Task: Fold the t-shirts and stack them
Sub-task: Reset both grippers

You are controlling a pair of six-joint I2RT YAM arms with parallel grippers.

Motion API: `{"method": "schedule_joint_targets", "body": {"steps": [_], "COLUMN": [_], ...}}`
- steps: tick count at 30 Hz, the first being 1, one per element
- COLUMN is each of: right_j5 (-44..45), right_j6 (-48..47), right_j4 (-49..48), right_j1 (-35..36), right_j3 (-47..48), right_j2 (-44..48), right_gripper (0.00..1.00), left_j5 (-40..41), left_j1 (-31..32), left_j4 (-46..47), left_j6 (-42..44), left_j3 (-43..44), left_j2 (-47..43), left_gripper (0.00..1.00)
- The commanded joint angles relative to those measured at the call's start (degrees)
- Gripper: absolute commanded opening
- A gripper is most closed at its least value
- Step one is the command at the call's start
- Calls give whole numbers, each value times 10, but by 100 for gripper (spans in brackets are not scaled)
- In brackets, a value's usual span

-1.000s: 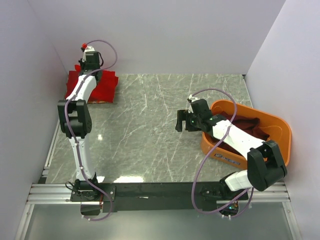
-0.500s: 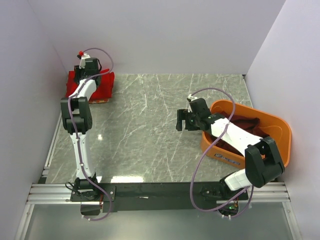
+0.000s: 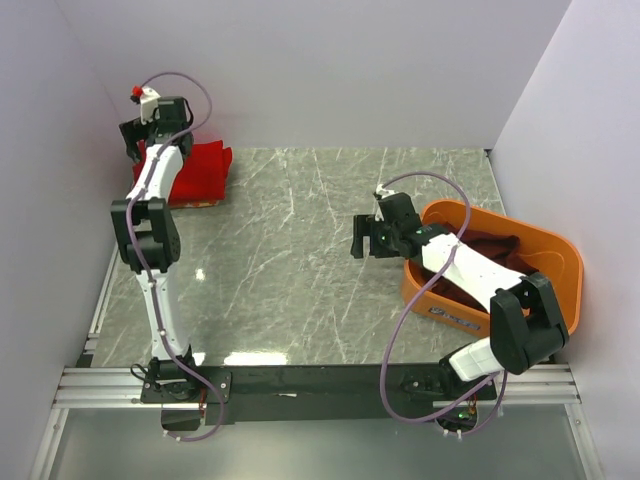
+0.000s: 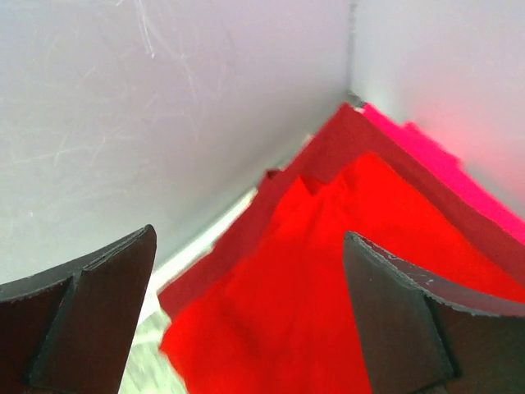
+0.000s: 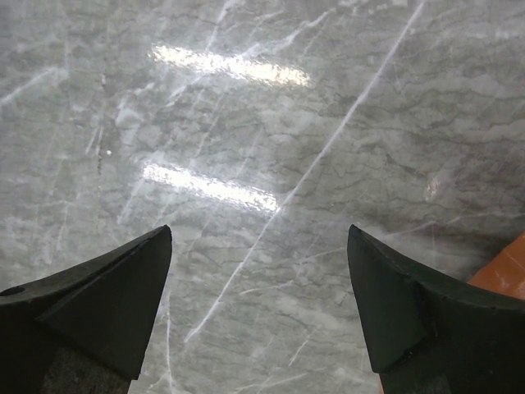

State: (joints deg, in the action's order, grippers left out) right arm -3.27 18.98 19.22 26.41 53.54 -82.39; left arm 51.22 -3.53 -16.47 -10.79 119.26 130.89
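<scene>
Way over in the far left corner of the grey marble-look tabletop (image 3: 290, 250) sits the stack of folded bright red cloth t-shirts (image 3: 198, 172). The left gripper (image 3: 135, 140) hangs over its far left edge, fingers spread wide with nothing between them. Mid-table, the right gripper (image 3: 365, 238) is splayed just as wide over bare marble, right beside the orange plastic tub (image 3: 560, 250), where a crumpled dark maroon t-shirt (image 3: 492, 250) waits. My guess is that one is light, floppy and not slippery, and will sag if pinched in the middle, so take a raised fold near a hem or shoulder. The right arm hides a lot of the tub, and I can't count the layers in the red stack.
</scene>
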Motion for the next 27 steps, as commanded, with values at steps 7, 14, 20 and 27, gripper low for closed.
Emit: {"method": "schedule_joint_targets", "body": {"steps": [7,14,20,27], "right_j5": [-32,-50,-52,-17], "right_j6": [3,24,25,29], "right_j4": [-7,-22,-38,-38], "right_j1": [0,0,1,0], "right_j3": [19,-17,-71,-117], "right_j2": [64,143,221,304], "right_gripper": [93,94,94,95], "left_j5": [-175,-154,-198,-217], "left_j1": [33,162,352,447], "left_j4": [-115,-253,-155,-230], "left_j6": [-223,-393,-497,-592], "left_j3": [-81,-266,-606,-775], "left_j2": [-223,-386,-623,-810], "left_gripper": [99,99,99,99]}}
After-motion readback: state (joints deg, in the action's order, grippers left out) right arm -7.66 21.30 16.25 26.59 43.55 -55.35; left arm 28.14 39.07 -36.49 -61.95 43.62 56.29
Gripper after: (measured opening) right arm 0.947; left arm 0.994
